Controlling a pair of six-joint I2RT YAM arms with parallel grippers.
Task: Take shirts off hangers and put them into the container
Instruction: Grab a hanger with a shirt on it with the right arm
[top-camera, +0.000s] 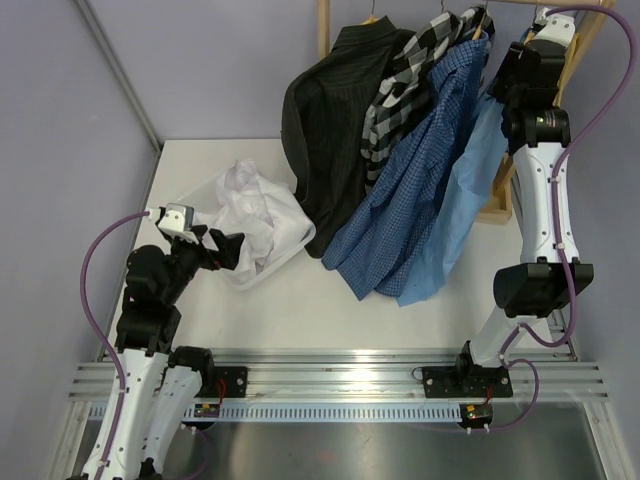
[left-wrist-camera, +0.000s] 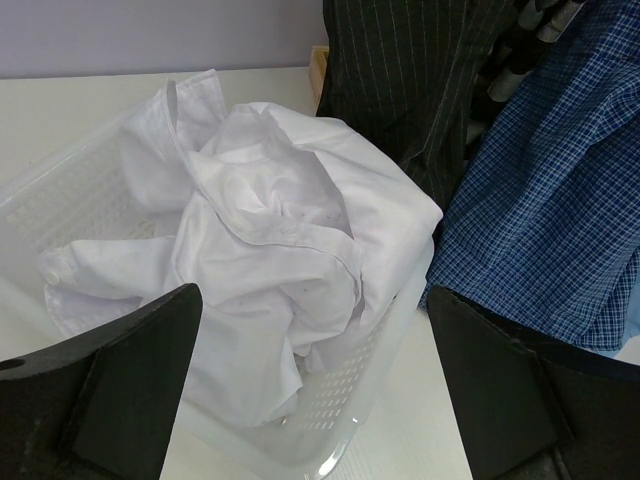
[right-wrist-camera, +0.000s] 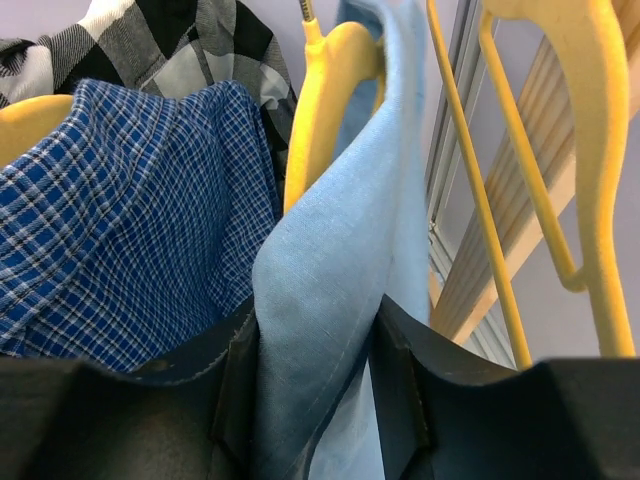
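Right pincer (right-wrist-camera: 315, 400) clamps the light blue shirt (right-wrist-camera: 330, 250), far from the basket (left-wrist-camera: 70, 195), near which the left pincer (left-wrist-camera: 313, 330) gapes empty. Shirt-removal step; next, probably, slide it off its hanger (right-wrist-camera: 325, 100).

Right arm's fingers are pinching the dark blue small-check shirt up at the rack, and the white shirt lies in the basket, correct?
Wrong shirt. The right wrist view shows the right gripper with its fingers pinching a fold of the plain light blue shirt; the dark blue small-check shirt hangs beside it, ungripped. The crumpled white shirt does lie in the white perforated plastic basket.
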